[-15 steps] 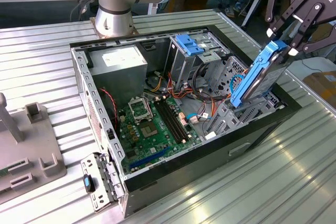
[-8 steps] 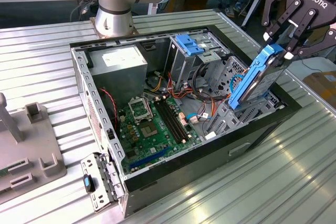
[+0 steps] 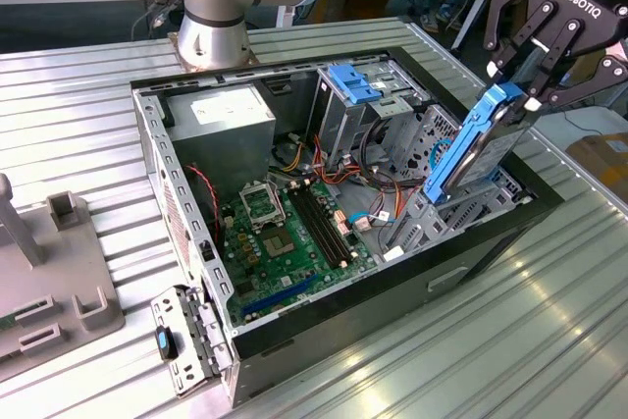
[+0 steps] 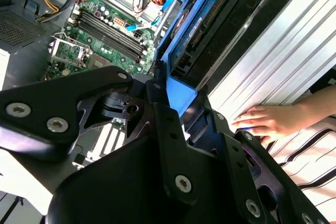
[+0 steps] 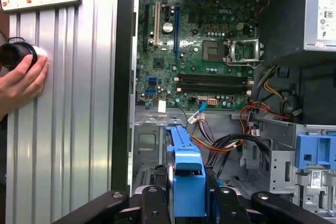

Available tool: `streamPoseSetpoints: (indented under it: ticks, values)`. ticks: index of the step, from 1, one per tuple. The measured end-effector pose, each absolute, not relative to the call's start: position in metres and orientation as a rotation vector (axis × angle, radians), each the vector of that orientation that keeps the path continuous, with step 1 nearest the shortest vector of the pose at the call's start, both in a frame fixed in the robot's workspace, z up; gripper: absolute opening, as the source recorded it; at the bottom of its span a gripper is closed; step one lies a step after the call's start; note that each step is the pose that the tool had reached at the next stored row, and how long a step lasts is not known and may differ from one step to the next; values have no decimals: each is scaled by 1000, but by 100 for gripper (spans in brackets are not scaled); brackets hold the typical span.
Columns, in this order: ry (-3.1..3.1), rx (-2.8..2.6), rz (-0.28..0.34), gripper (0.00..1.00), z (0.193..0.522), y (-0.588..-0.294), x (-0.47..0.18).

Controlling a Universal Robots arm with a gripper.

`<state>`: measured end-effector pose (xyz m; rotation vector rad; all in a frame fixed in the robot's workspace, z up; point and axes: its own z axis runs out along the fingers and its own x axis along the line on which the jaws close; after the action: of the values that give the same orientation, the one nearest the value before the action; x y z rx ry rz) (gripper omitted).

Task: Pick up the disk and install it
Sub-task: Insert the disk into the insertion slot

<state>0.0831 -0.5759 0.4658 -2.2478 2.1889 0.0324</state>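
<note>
Gripping the disk [image 3: 469, 159] by its upper end, with the gripper [image 3: 522, 95] clenched on the blue side rails at the exterior view's right. Holding it steeply tilted over the open computer case [image 3: 186, 242], the upper end rising above the case rim and the lower end dipping inside, just beside the metal drive cage [image 3: 412, 134]; whether touching the cage or not, impossible to tell. Hanging to the exterior view's right of the green motherboard [image 3: 285, 233] and its loose red, yellow and orange cables [image 3: 294, 156], and well apart from the grey power supply box [image 3: 221, 115] in the far corner near the arm's base [image 3: 211, 31]. Staying apart from the blue plastic bracket [image 3: 355, 82] fixed atop the cage. Working above a ribbed metal table [image 3: 491, 340], and sharing that table with a person's hand [image 5: 21, 80] resting just outside the case wall, touching a small black cylinder [image 5: 13, 56] in the first wrist view and lying flat beside a striped sleeve [image 4: 315, 156] in the second wrist view.
</note>
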Motion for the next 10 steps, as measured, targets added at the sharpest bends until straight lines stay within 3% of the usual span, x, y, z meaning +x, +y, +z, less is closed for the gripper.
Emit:
streamPoseSetpoints:
  ticks: [10]
  values:
    - [2209,-2228,32,36,448,-576,83]
